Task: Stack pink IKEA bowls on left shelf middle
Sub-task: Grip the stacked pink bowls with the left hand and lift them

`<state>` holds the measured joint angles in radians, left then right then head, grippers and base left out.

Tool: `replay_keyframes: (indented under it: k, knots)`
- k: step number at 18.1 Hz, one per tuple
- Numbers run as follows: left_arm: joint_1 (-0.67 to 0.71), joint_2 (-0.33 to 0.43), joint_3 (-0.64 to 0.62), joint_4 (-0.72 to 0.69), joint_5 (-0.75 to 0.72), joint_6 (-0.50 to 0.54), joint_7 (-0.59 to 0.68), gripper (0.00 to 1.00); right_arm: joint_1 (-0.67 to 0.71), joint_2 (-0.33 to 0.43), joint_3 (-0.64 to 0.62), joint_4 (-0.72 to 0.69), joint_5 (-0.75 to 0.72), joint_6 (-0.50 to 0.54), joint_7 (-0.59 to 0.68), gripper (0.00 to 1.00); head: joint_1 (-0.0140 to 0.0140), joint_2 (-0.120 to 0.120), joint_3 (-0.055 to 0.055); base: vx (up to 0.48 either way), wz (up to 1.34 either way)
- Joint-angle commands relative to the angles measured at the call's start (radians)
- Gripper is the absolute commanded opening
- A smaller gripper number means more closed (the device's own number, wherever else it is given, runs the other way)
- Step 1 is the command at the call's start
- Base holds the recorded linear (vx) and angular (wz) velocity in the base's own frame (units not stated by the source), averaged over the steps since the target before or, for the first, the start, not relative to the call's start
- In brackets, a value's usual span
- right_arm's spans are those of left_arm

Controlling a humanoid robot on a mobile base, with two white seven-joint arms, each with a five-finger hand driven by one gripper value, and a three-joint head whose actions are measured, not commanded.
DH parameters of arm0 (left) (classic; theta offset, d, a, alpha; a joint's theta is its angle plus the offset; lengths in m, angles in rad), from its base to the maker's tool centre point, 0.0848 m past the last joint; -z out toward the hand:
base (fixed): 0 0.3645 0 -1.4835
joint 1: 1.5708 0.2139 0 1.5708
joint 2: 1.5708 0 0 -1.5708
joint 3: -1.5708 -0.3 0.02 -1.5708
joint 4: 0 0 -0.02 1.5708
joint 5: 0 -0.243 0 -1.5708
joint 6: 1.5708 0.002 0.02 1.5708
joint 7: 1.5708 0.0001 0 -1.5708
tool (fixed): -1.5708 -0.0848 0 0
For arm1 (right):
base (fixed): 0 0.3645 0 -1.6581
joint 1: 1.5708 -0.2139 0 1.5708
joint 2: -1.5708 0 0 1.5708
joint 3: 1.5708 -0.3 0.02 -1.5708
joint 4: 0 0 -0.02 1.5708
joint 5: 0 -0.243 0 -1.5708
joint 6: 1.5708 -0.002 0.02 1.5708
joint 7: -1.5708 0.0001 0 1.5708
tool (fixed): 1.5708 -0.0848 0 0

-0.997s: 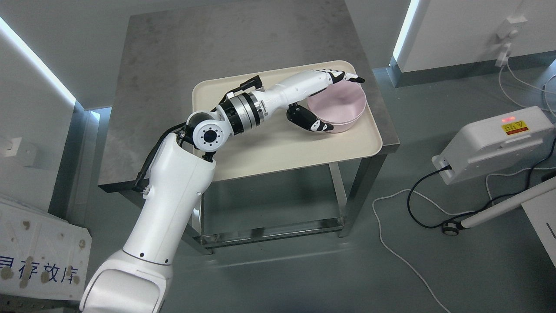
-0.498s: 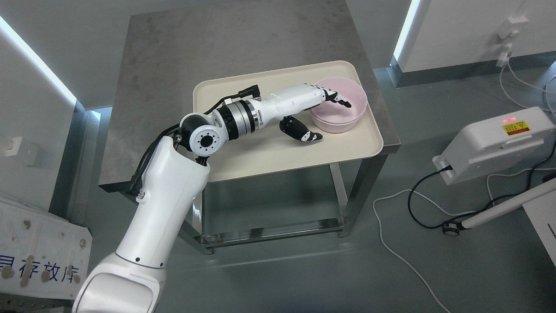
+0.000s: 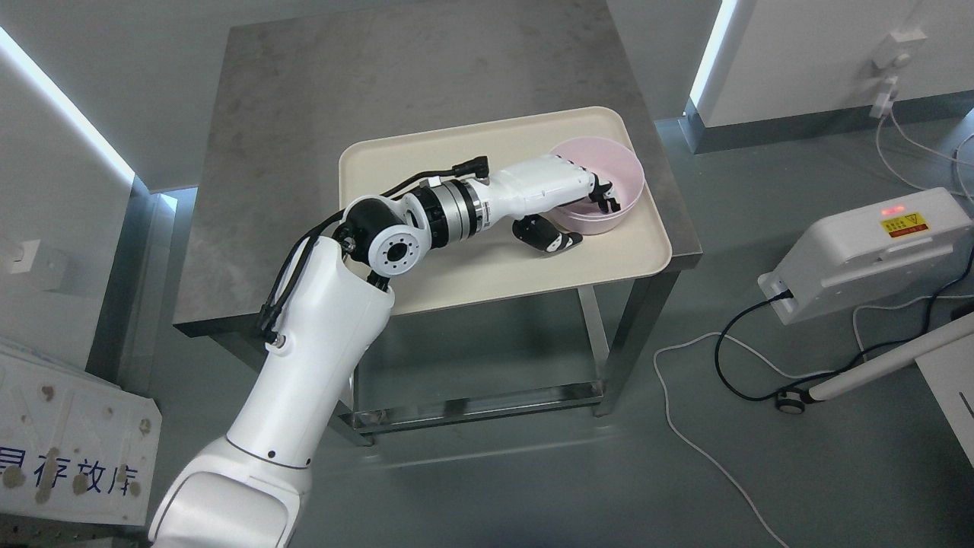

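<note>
Pink bowl (image 3: pixel 609 179) shown upright, mouth facing up, round, no long axis; one counted for certain, second nested underneath cannot be told. Positioned at far right corner of cream tray (image 3: pixel 426 164) on grey table (image 3: pixel 304 114). Left hand (image 3: pixel 567 209) closed on bowl's near rim: fingers (image 3: pixel 605 196) curled inside, thumb (image 3: pixel 552 237) outside.

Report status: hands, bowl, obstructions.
Left hand pinching near rim of pink bowl, fingers inside, thumb outside. Bowl sits on beige tray. Right arm not in view. Nothing else on tray.
</note>
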<state>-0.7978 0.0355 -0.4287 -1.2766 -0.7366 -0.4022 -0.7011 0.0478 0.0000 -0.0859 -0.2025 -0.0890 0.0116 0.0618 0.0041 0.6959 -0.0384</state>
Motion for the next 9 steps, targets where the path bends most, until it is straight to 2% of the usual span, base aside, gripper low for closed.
replay_keyframes:
  k: [1,5,7,9]
  knots:
    - [-0.021,-0.018,0.004,0.037,-0.044,-0.003,-0.001,0.29,0.0,-0.017,0.0,0.0,0.0,0.001,0.0,1.0,0.0,0.0,0.0,0.0,0.0]
    - [-0.021,-0.018,0.057,0.042,-0.035,-0.015,0.003,0.16,0.0,-0.017,0.0,0.0,0.0,0.001,0.0,1.0,0.0,0.0,0.0,0.0,0.0]
    - [-0.023,-0.018,0.128,0.042,-0.029,-0.058,0.006,0.09,0.0,-0.017,0.0,0.0,0.0,0.001,0.0,1.0,0.0,0.0,0.0,0.0,0.0]
    - [-0.021,-0.018,0.207,0.04,-0.024,-0.121,0.006,0.07,0.0,-0.017,0.0,0.0,0.0,0.001,0.0,1.0,0.0,0.0,0.0,0.0,0.0]
